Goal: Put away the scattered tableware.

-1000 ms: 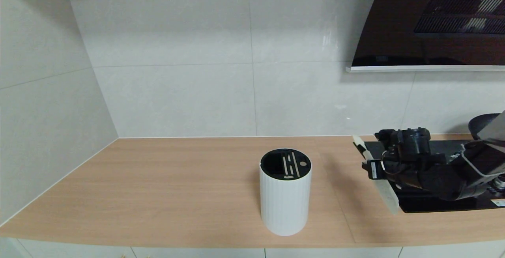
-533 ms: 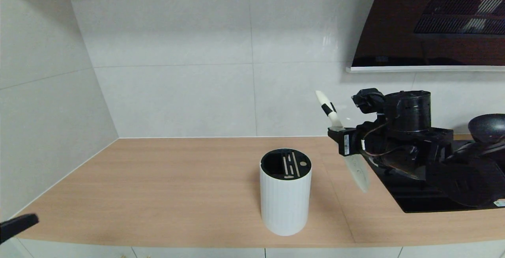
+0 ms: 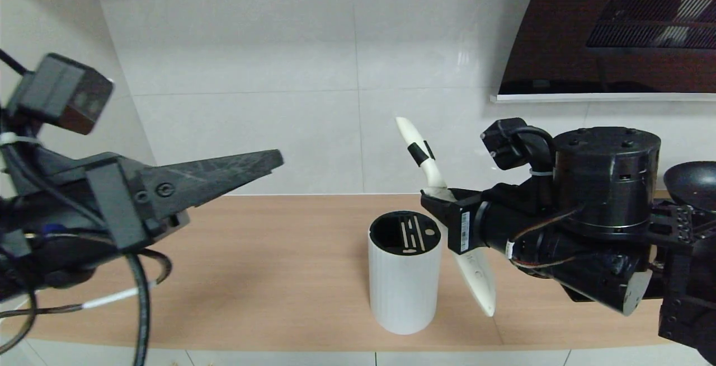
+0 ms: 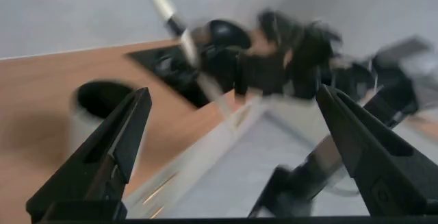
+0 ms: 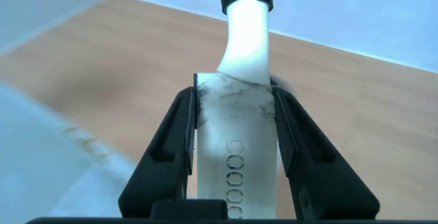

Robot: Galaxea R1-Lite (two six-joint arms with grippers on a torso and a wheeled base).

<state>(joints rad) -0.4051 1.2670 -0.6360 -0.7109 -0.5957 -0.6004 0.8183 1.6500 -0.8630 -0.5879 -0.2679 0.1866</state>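
Presently, right pincer [image 3: 449, 214]: jaws clamped flat on a white knife [image 3: 474, 272] where blade meets handle, the right wrist view showing the blade squeezed between both pads. Knife: held in the air, tilted, handle up and leaning away, tip down and lower than the rim of the holder [image 3: 404, 285], just beside its right wall; whether blade and wall touch cannot be told. Holder: white upright cylinder on the counter [image 3: 251, 276], narrow slots [image 3: 411, 233] in its dark top, nothing in them. Left pincer [image 4: 233, 94]: jaws wide apart, holding nothing, raised well to the left of the holder. Hazards, as judged: a sideways move at this height would drive the blade into the wall and topple or shove the unsteadied holder; a blade lowered at this slant would likely miss or jam in a slot; a hold so near the handle may let the knife pivot on contact.
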